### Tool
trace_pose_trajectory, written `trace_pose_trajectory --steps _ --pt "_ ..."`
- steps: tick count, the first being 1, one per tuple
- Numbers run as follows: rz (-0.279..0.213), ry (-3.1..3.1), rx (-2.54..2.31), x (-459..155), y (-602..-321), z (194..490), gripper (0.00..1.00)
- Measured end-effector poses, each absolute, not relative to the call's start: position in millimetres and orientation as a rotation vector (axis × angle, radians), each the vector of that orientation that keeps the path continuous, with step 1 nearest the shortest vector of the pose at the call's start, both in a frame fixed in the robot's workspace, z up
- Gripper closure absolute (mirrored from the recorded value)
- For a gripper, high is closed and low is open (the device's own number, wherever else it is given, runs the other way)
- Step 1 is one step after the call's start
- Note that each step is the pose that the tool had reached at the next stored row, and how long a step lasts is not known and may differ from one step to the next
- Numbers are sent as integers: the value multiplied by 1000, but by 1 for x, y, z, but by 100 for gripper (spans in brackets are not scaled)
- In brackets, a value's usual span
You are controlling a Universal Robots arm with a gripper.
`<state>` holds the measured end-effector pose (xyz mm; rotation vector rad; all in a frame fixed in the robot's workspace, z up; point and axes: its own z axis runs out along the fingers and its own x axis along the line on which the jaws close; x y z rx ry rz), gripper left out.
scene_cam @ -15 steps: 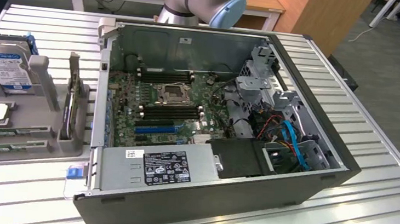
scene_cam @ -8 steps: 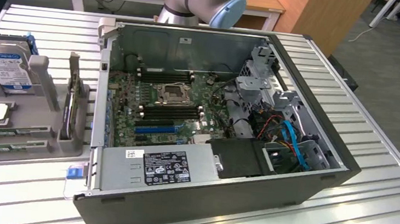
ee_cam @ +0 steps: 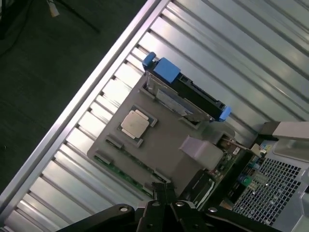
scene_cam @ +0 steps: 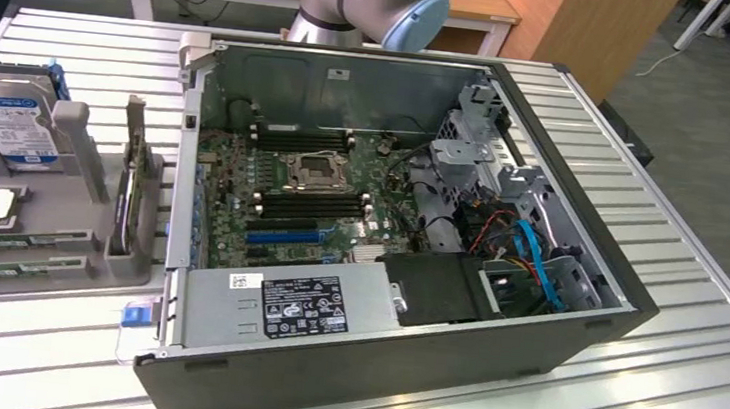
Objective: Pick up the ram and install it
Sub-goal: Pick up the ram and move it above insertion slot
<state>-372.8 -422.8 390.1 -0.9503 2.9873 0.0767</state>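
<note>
One ram [ee_cam: 123, 171], a long, narrow green strip, stands on its long edge in a slot along the near edge of the gray holder [scene_cam: 74, 237] at the exterior view's left, beside the open computer case [scene_cam: 363, 375]. My gripper [ee_cam: 161, 189] hovers over the holder, jaws pinched together on nothing. I judge the stick light, stiff and fragile, best pinched mid-length across its flat faces.

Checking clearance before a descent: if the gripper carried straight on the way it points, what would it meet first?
Probably the grey parts tray, close by the ram along its edge; the shut gripper hangs above it, though depth is unclear.
</note>
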Motion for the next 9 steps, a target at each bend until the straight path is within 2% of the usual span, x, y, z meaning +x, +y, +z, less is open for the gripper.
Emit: trace_pose_trajectory --steps 9 --pt "77 2925 -1136 -373 -423 390 90"
